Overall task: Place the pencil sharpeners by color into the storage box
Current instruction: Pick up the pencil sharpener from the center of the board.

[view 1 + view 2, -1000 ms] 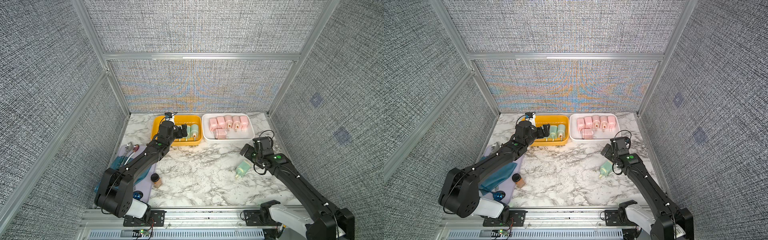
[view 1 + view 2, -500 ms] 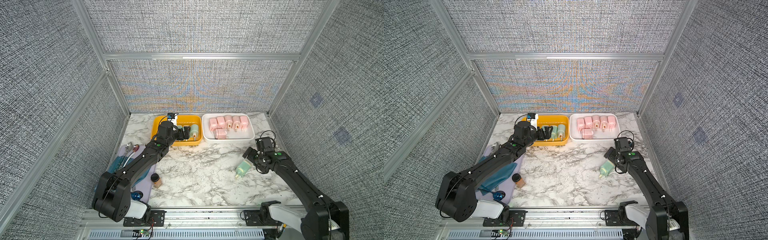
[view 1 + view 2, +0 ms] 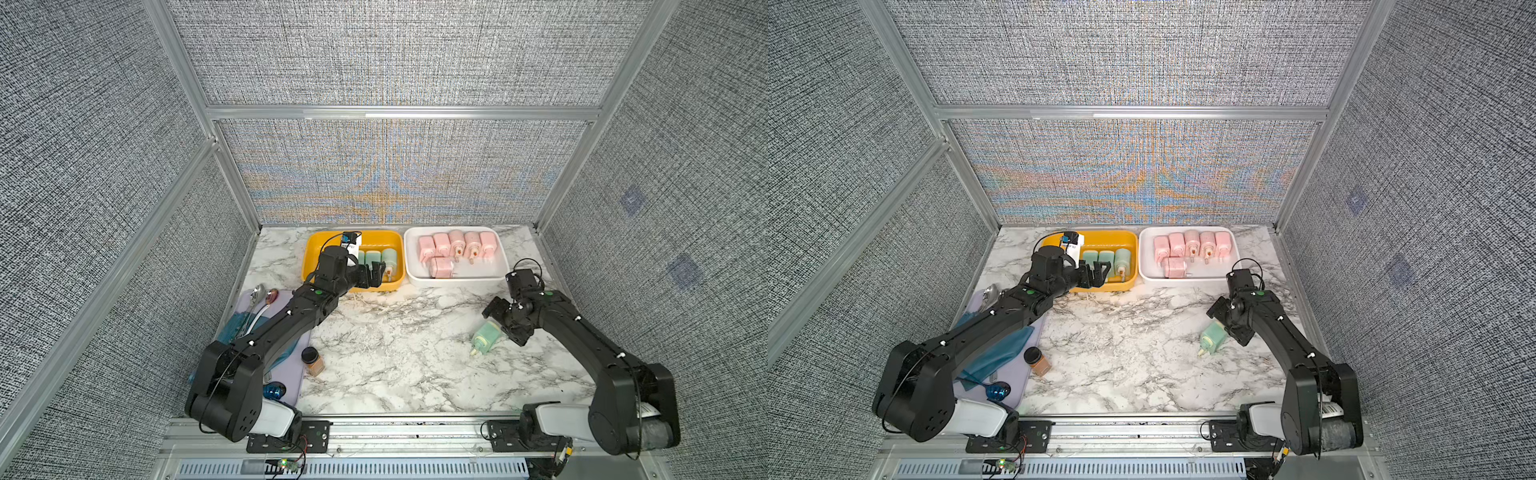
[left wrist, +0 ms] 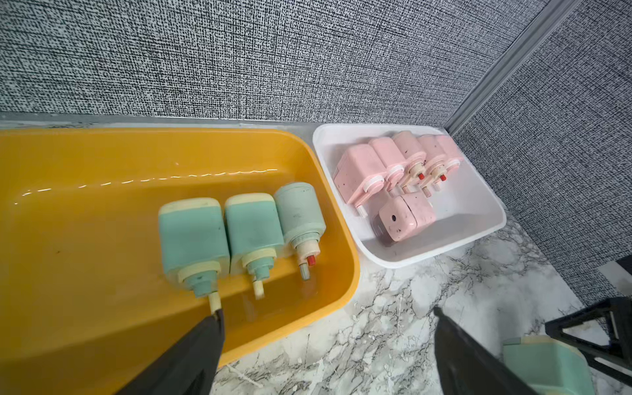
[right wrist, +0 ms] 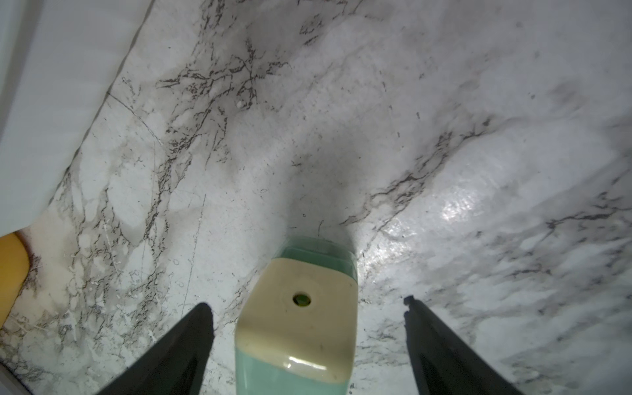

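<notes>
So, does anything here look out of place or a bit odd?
One mint green sharpener lies alone on the marble table, apart from the three others in the yellow tray; the right gripper straddles it, jaws open, not touching. In the white tray, one pink sharpener lies crosswise before the row of five.

A small brown jar (image 3: 312, 361) with a black lid sits on the marble surface (image 3: 395, 357), just beside a lavender tray (image 3: 293, 384) holding two spoons (image 3: 259, 293), a teal cloth (image 3: 1000, 353) and a small glossy blue object (image 3: 274, 390).

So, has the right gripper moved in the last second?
Yes: right gripper moved away from the white tray, onto the green pencil sharpener, jaws astride it.
</notes>
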Controlling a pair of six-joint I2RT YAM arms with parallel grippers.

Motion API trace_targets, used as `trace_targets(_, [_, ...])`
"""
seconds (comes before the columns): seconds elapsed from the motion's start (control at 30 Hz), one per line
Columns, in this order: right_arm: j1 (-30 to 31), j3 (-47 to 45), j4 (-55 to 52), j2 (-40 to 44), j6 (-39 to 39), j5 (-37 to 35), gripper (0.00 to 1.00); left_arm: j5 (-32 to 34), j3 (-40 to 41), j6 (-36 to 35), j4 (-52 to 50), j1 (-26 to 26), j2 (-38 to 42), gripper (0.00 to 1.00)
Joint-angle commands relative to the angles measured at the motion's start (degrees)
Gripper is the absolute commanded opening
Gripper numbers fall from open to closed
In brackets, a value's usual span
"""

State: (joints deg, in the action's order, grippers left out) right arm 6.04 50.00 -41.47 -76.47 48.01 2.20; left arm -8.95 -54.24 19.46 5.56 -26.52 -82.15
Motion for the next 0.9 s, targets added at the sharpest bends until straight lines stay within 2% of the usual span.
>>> trace_targets(0.0, [0.0,0.0,0.5,-0.9,-0.1,3.2,0.85,0.8,0.1,-1.5,0.8,0.0,-0.1,0.99])
trace_targets(0.13, [0.0,-1.1,0.4,-0.4,0.2,1.9,0.7,0.6,-0.1,-1.4,0.7,0.0,-0.7,0.99])
trace_targets(0.3, [0.0,-1.7,0.2,0.1,-0.1,1.6,0.57,-0.3,-0.6,-1.9,0.6,-0.1,-1.3,0.99])
trace_targets(0.5, [0.0,-1.0,-0.3,1.4,0.8,1.9,0.29,-1.4,-0.8,-3.0,0.9,-0.9,-1.1,0.99])
trace_targets(0.73, [0.5,-0.2,0.2,3.2,2.2,3.8,0.03,-0.6,-0.6,-4.3,1.7,-2.3,-1.4,0.99])
trace_targets(0.77, [0.7,-0.3,0.4,3.4,2.4,4.0,0.0,-0.6,-0.8,-4.4,1.6,-2.4,-1.4,0.99])
trace_targets(0.87, [1.2,-0.6,0.8,4.3,3.8,3.9,0.0,-1.2,-1.2,-4.5,1.3,-2.6,-2.0,0.99])
